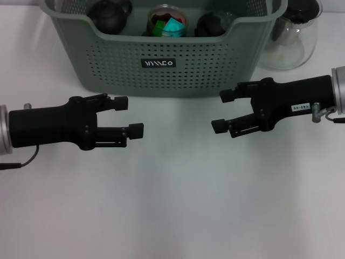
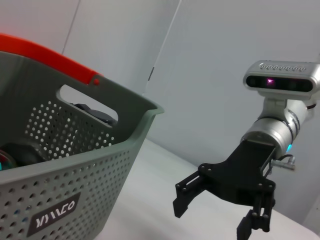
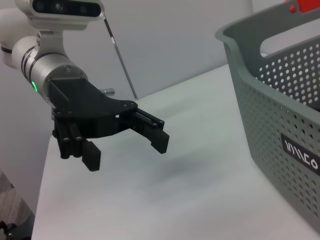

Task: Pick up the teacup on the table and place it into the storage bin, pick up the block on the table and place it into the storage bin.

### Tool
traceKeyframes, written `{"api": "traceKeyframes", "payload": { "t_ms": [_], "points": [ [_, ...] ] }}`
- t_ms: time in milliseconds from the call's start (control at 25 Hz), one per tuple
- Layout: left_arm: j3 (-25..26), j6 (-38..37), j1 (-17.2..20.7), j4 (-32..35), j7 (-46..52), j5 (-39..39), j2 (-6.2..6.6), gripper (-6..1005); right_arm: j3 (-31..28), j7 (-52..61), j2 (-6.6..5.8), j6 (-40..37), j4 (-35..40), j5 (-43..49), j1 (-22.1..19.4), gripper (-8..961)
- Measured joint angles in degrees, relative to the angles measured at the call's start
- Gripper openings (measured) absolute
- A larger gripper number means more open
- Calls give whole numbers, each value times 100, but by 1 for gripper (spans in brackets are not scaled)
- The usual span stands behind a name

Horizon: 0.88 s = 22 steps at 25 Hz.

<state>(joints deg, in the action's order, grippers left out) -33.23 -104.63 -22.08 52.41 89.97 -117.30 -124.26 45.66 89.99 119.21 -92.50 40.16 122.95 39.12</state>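
- Storage bin (image 1: 161,70): a grey-green perforated plastic basket is seen at the far side of the table (image 1: 172,205), between and beyond the two grippers, with a black label (image 1: 158,63) on its near wall.
- Contents: inside the bin a clear cup (image 1: 166,21) holding coloured blocks (image 1: 173,25) is seen at the middle, with dark rounded objects (image 1: 110,15) on either side. No teacup or block is seen on the table surface, so both items are judged to be already in the bin.
- Handling, teacup: if it is glass, as it appears, it is judged rigid, smooth, slippery and fragile. A grasp across the rim or wall with moderate force is advised; a release from height is to be avoided.
- Handling, block: it is judged light, stiff and robust. A grasp across two flat opposite faces is advised.
- Handling, bin: thin plastic walls are judged to flex; contact with the rim is to be avoided.
- Left gripper (image 1: 132,116): held above the table, near the front of the bin, jaws apart, nothing held.
- Right gripper (image 1: 223,110): held opposite the left one, jaws apart, nothing held.
- Glass carafe (image 1: 294,32): stands just beside the bin on the robot's right; it is not a task item.
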Motion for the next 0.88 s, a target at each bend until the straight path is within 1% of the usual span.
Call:
{"api": "traceKeyframes", "payload": {
  "t_ms": [160, 400, 560, 880],
  "points": [
    [-9, 151, -88, -205, -205, -119, 19, 909, 9, -31, -8, -3, 0, 37, -34, 915],
    [-67, 234, -255, -405, -368, -363, 14, 909, -3, -133, -7, 34, -15, 47, -132, 938],
    [-66, 262, -334, -494, -369, -379, 26, 909, -23, -201, -2, 42, -19, 40, -175, 932],
    [-77, 474, -358, -556, -413, -450, 25, 909, 26, -224, -1, 238, -123, 51, -205, 931]
  ]
}}
